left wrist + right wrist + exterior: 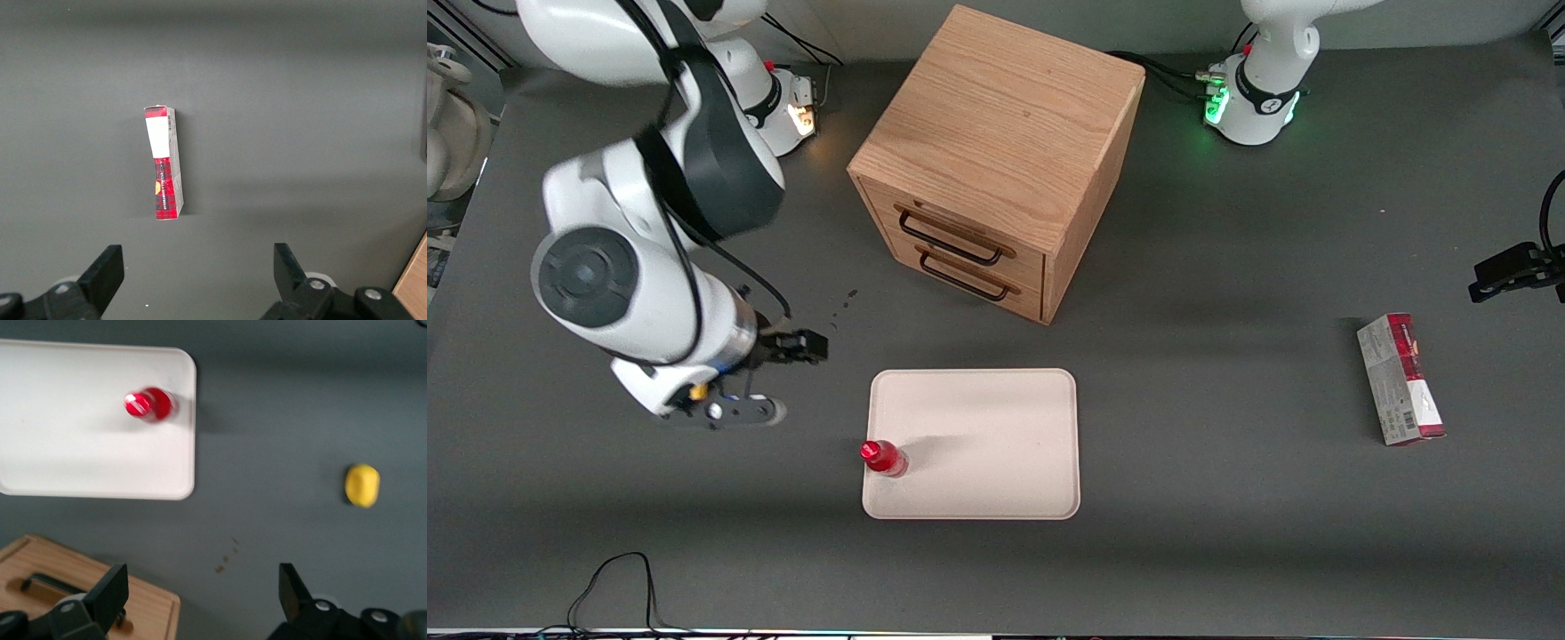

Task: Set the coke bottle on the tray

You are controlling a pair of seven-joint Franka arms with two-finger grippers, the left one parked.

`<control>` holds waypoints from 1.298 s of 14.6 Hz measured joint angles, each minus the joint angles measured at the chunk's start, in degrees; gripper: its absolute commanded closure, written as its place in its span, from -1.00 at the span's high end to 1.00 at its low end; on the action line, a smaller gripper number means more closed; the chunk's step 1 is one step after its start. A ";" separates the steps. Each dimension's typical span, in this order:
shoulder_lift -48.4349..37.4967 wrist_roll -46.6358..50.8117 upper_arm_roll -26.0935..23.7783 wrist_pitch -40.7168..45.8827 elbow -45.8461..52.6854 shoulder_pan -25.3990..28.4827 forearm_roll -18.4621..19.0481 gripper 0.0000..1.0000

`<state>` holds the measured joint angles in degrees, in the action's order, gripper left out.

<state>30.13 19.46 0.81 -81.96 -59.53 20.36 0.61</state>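
The small red coke bottle (pixel 883 457) stands upright on the cream tray (pixel 987 436), close to the tray's edge toward the working arm's end of the table. In the right wrist view the bottle (pixel 150 404) is seen from above, red cap up, on the tray (pixel 80 447). My gripper (pixel 738 407) hangs above the bare table beside the tray, apart from the bottle. Its fingers (pixel 200 587) are open, with nothing between them.
A wooden two-drawer cabinet (pixel 996 151) stands farther from the front camera than the tray. A yellow lump (pixel 362 485) lies on the table near my gripper. A red-and-grey carton (pixel 1400 378) lies toward the parked arm's end of the table.
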 measured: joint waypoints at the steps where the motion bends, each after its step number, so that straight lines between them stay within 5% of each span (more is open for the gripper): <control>1: -3.16 0.00 0.92 0.04 -3.33 -0.01 0.00 1.00; 5: -15.00 -2.09 5.51 -0.05 -15.69 -0.63 0.00 1.00; 12: -27.05 -9.43 5.99 -4.44 -27.87 -8.88 -0.05 1.00; 19: -30.20 -10.05 -0.51 -5.48 -31.95 -19.10 -0.05 1.00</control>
<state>-0.07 9.41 0.30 -87.44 -91.48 1.25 0.56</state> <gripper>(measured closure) 0.000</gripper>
